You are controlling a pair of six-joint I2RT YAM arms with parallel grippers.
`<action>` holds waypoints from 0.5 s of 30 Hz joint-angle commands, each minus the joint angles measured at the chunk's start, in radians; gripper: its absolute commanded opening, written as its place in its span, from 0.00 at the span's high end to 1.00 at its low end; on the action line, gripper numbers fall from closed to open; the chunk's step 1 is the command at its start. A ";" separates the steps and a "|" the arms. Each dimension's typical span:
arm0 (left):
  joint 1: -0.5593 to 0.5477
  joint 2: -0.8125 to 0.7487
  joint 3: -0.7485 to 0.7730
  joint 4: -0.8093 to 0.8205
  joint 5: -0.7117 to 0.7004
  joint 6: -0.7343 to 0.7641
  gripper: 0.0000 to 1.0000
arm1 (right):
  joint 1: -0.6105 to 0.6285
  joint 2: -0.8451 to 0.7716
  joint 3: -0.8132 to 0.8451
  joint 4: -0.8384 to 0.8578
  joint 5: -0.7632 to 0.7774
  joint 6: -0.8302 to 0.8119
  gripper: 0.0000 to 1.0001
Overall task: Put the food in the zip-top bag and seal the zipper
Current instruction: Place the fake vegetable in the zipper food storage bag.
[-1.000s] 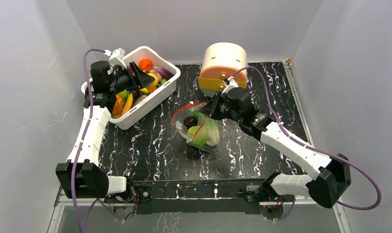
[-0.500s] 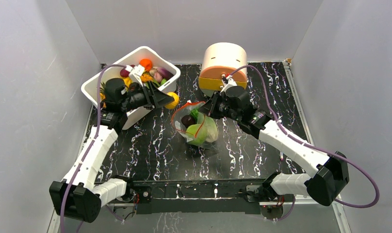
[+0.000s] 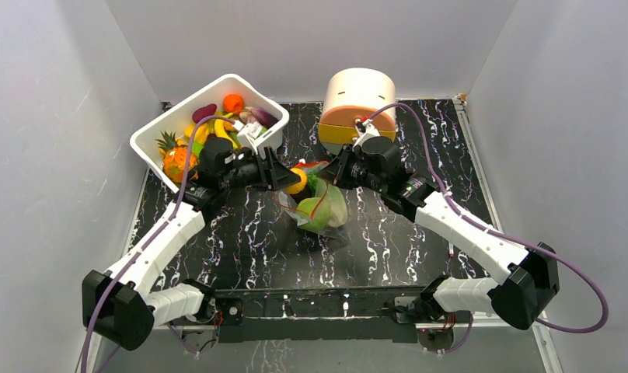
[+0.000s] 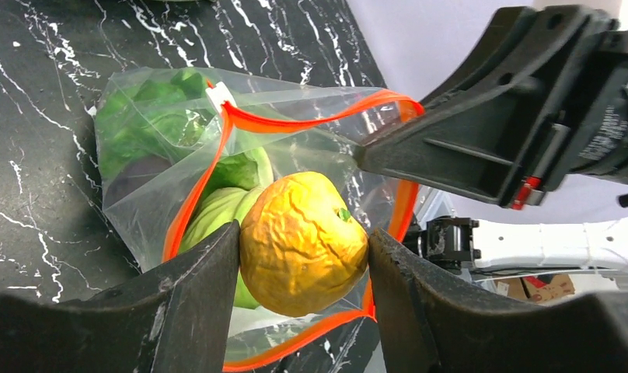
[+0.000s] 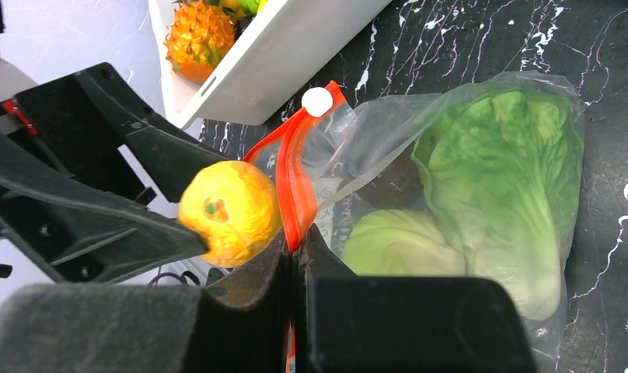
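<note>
The zip-top bag [image 3: 326, 208] lies mid-table, its mouth raised and open. Inside it are a leafy lettuce [image 5: 505, 171], a pale-green cabbage [image 5: 396, 245] and a dark piece [image 4: 132, 177]. My right gripper [image 5: 296, 241] is shut on the orange-red zipper [image 5: 295, 183] at the mouth's rim and holds it up. My left gripper [image 4: 303, 252] is shut on a wrinkled yellow-orange toy fruit [image 4: 303, 233] and holds it just over the open mouth, inside the zipper's loop [image 4: 295, 124]. From above, the fruit [image 3: 297, 181] sits between the two grippers.
The white tub [image 3: 157, 134] at the back left holds several toy foods, among them a pineapple [image 5: 198, 35]. A round cream-and-orange box [image 3: 357, 101] stands behind the right wrist. Grey walls close in three sides.
My left gripper has swung right from over the white tub to the bag's mouth, carrying the yellow fruit. The right gripper has kept its hold on the zipper.
</note>
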 commanded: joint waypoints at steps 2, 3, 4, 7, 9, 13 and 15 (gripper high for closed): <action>-0.051 0.034 -0.011 0.016 -0.106 0.027 0.57 | 0.003 -0.024 0.040 0.097 -0.016 0.003 1.00; -0.061 0.042 -0.011 0.018 -0.117 0.027 0.55 | 0.003 -0.025 0.039 0.096 -0.018 0.003 1.00; -0.071 0.049 -0.010 0.018 -0.127 0.029 0.53 | 0.003 -0.026 0.037 0.098 -0.019 0.003 1.00; -0.097 0.065 0.017 -0.012 -0.165 0.051 0.43 | 0.003 -0.034 0.029 0.103 -0.016 0.002 1.00; -0.106 0.068 0.046 -0.053 -0.196 0.077 0.35 | 0.002 -0.037 0.028 0.103 -0.012 -0.002 1.00; -0.113 0.050 0.109 -0.175 -0.284 0.142 0.22 | 0.004 -0.039 0.026 0.086 0.009 -0.011 1.00; -0.112 0.032 0.138 -0.228 -0.334 0.180 0.18 | 0.003 -0.039 0.025 0.079 0.011 -0.018 1.00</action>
